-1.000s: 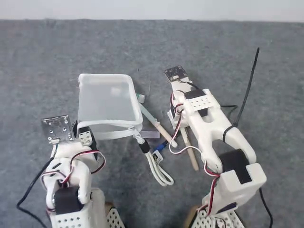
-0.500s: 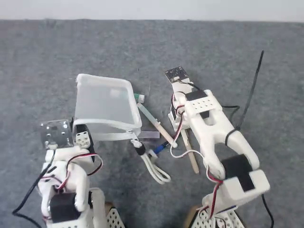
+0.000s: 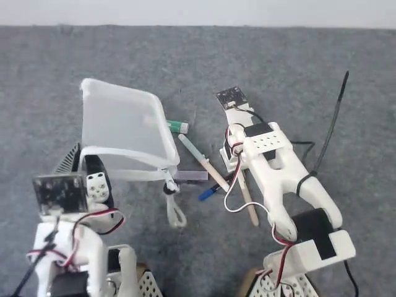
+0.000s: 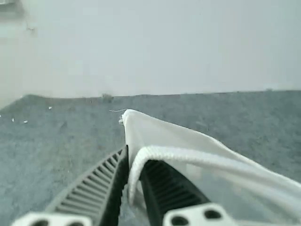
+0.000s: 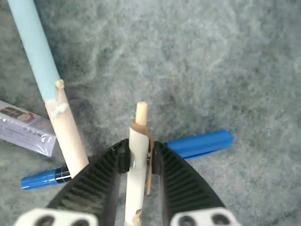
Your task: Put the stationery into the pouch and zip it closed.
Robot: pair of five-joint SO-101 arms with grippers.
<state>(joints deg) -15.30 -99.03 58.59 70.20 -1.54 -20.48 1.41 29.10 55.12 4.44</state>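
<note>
Left arm (image 3: 74,241) high, jaws clamping pouch (image 3: 124,127) rim, right arm (image 3: 272,164) low, jaws pinching beige pen (image 5: 135,188)

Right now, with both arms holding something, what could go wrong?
The translucent white pouch hangs from the left fingers by its rim only; it might slip or sag shut. The right fingers pinch the cream pen close to the blue pen, which might get dragged along.
</note>
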